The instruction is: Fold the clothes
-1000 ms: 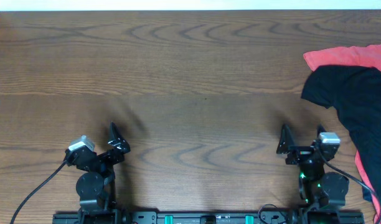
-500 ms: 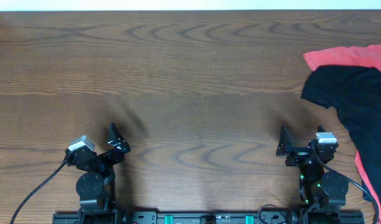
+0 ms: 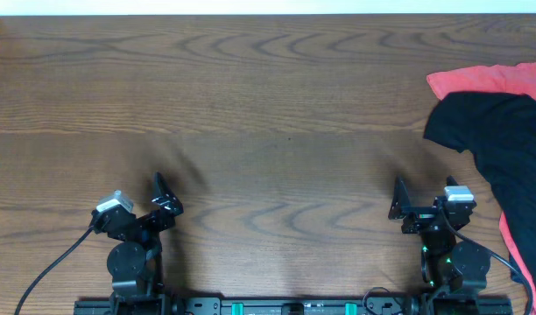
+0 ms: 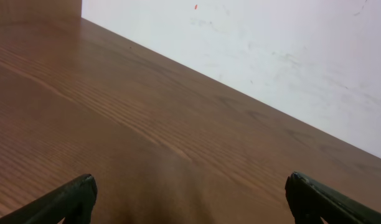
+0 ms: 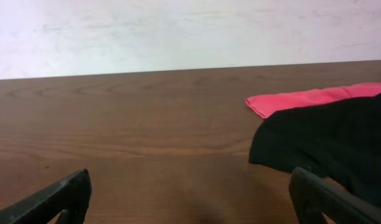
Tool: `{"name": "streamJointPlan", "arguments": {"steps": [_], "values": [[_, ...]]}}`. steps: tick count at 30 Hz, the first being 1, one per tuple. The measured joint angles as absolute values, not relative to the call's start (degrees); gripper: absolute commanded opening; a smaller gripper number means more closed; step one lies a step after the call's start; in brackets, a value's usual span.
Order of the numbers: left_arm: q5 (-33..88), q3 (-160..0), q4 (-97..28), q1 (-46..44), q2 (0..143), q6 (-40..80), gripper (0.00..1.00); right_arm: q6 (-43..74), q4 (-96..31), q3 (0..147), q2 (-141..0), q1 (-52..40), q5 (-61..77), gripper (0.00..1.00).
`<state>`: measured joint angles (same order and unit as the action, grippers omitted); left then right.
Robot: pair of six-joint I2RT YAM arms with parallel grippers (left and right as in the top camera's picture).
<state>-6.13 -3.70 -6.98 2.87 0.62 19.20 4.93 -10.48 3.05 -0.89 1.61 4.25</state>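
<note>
I see the left gripper [image 4: 190,186] and right gripper [image 5: 190,182] both spread wide at the table's [image 3: 268,105] near edge. The clothes [image 3: 504,149] lie at its right edge, overlapping a red shirt [image 3: 487,80].

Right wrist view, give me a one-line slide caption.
Open right gripper facing a black garment that overlaps a red-orange garment on the wooden table.

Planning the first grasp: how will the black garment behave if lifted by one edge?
Probably floppy: the black garment lies in soft folds, so it should sag. It overlaps the red cloth, so pulling may drag that.
</note>
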Motion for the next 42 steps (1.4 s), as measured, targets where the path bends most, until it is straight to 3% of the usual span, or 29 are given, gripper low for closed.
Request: {"name": "streamJointPlan", "arguments": {"steps": [42], "values": [[-6.13,-3.70,-6.98,2.87,0.64,19.22,0.98,4.93,-12.91,4.16,-2.98,1.61,6.59,0.99]]}}
